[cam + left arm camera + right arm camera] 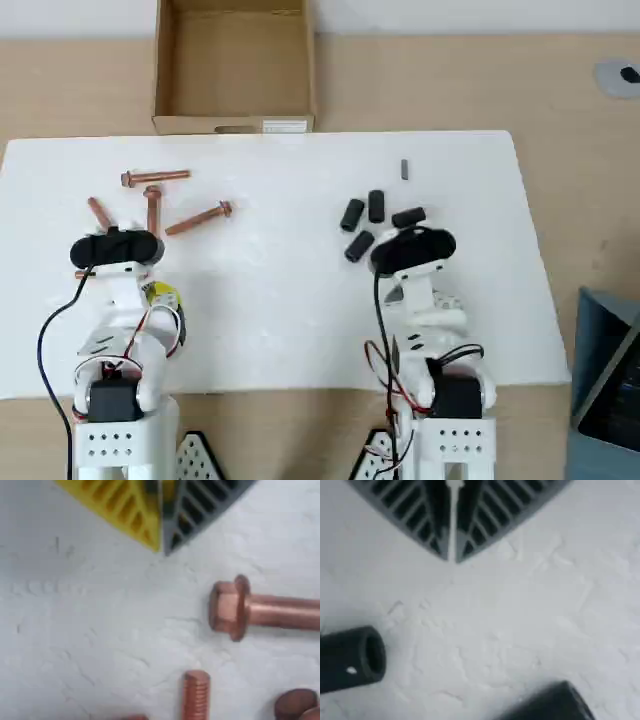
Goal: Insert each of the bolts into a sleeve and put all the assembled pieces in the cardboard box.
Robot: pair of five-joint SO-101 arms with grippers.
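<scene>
Several copper bolts lie loose on the white mat at the left, among them one (pixel 155 177) farthest from the arms and one (pixel 198 219) lying slantwise. Black sleeves (pixel 376 205) lie in a cluster right of centre. The cardboard box (pixel 235 70) stands open past the mat's far edge. My left arm (pixel 115 250) stands over the near bolts. My left gripper (pixel 162 547) is shut with nothing in it, a short way from a bolt head (pixel 230 607). My right arm (pixel 412 250) is by the sleeves. My right gripper (pixel 451 555) is shut and holds nothing, with a sleeve (pixel 352 657) lying close by.
A small grey pin (pixel 405 169) lies beyond the sleeves. The white mat (pixel 290 300) is bare between the arms. A threaded bolt end (pixel 195 695) and another sleeve (pixel 550 702) lie near the grippers. A dark bin (pixel 610 370) stands off the mat at the right.
</scene>
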